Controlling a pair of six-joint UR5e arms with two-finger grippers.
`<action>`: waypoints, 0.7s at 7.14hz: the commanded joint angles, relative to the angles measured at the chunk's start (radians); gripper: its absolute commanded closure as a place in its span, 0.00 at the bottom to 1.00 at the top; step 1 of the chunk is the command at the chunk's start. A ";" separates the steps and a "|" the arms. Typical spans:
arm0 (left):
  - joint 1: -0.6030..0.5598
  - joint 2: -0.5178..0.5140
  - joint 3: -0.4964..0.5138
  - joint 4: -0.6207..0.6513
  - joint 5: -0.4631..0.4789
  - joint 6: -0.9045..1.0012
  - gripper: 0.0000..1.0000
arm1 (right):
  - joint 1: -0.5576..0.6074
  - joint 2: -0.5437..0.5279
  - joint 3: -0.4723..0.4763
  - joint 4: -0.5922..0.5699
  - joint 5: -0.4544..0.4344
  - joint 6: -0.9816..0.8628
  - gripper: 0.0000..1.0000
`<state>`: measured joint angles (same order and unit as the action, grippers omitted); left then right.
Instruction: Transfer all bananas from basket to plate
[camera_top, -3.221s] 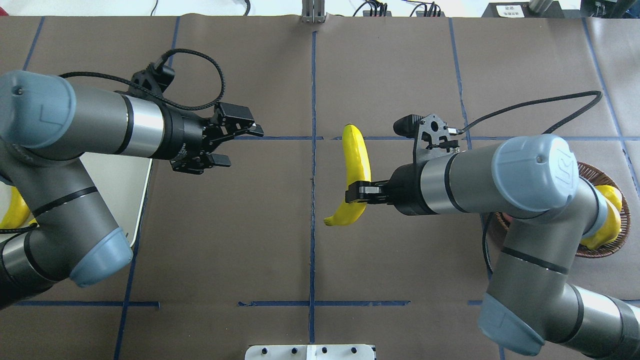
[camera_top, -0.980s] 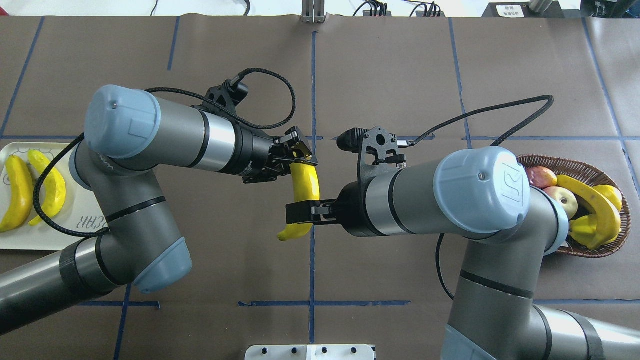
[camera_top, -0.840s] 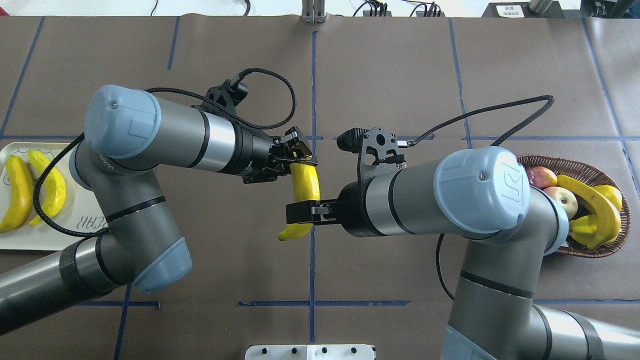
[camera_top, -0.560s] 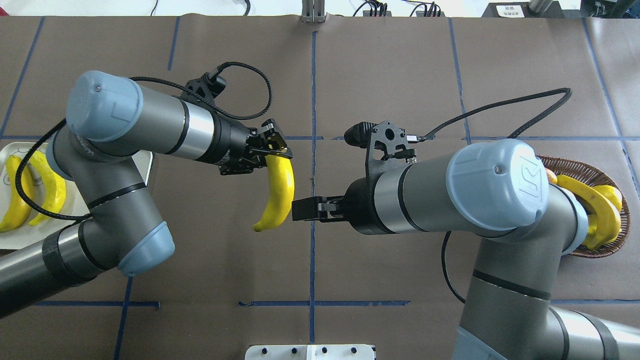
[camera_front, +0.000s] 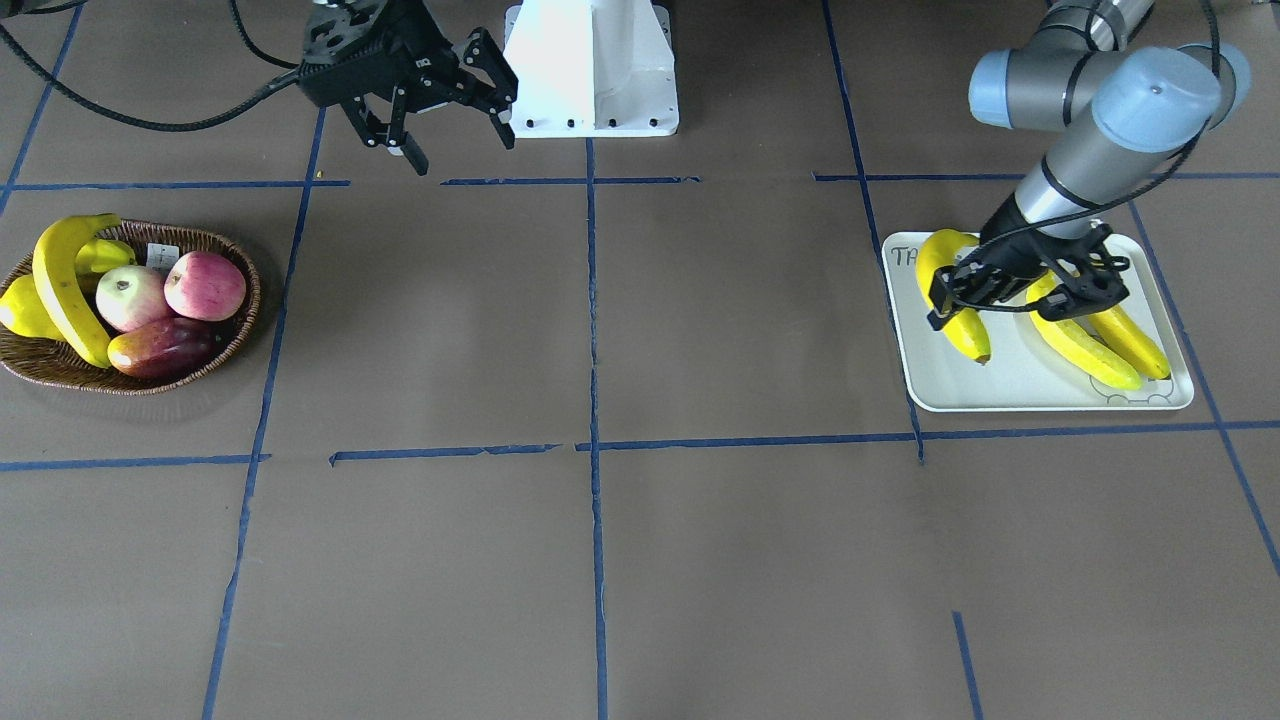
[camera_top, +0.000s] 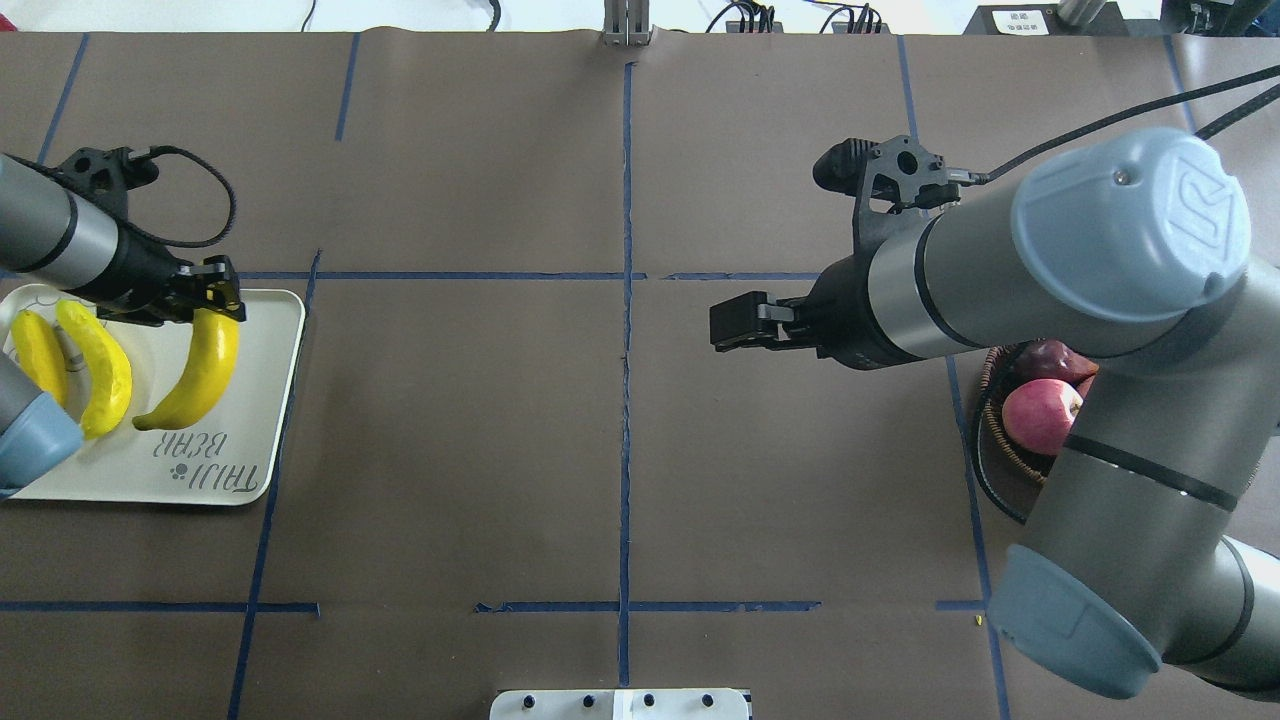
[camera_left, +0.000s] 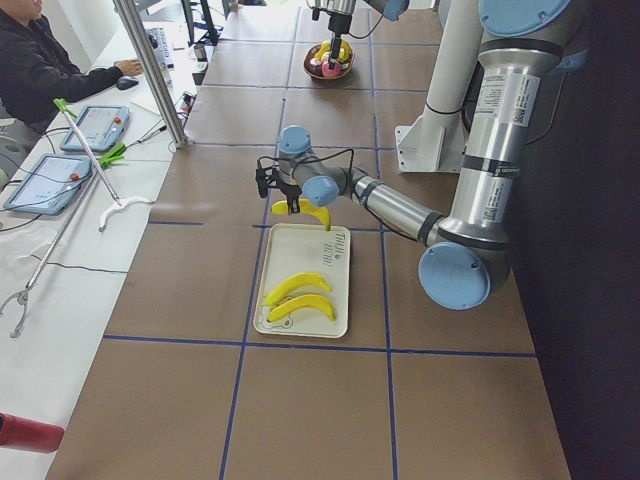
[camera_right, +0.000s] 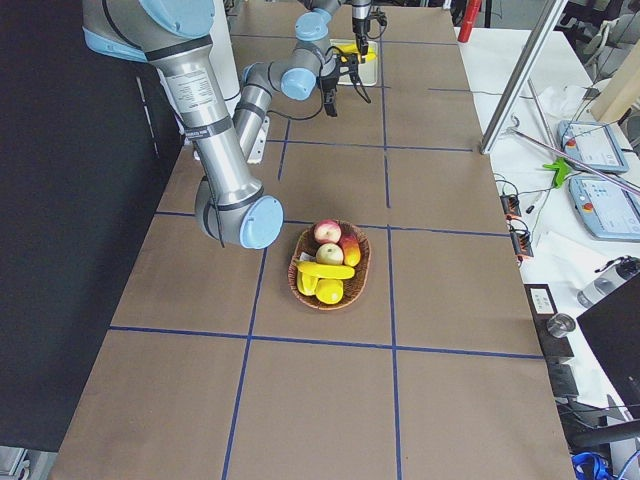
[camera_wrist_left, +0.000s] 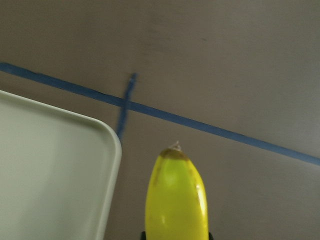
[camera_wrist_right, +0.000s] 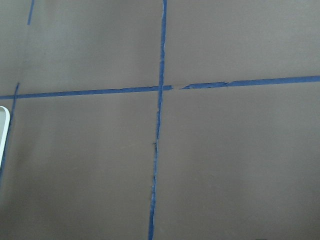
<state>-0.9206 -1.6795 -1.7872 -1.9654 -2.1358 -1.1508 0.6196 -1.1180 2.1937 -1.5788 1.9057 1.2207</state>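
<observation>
My left gripper is shut on the top end of a yellow banana, which hangs over the white plate near its inner edge. The front view shows the same gripper, banana and plate. Two more bananas lie side by side on the plate. My right gripper hovers open and empty over the middle of the table. Far to the right, the wicker basket holds one banana. In the overhead view my right arm covers most of the basket.
Two apples, a dark red fruit and other yellow fruit share the basket. The white robot base stands at the table's near edge. A seated person and tablets are beyond the far edge.
The banana passed from my right gripper to my left. The left arm carried it left to the plate. The right arm let go and drew back to the right.
</observation>
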 joint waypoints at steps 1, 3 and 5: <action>-0.011 0.058 0.044 0.008 0.039 0.056 1.00 | 0.051 -0.025 -0.002 -0.007 0.044 -0.043 0.00; -0.004 0.052 0.081 0.008 0.074 0.048 1.00 | 0.051 -0.025 -0.003 -0.007 0.044 -0.043 0.00; -0.003 0.053 0.109 0.000 0.079 0.055 0.01 | 0.071 -0.049 -0.003 -0.009 0.046 -0.070 0.00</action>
<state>-0.9243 -1.6268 -1.6960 -1.9606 -2.0624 -1.1001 0.6775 -1.1498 2.1906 -1.5871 1.9498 1.1704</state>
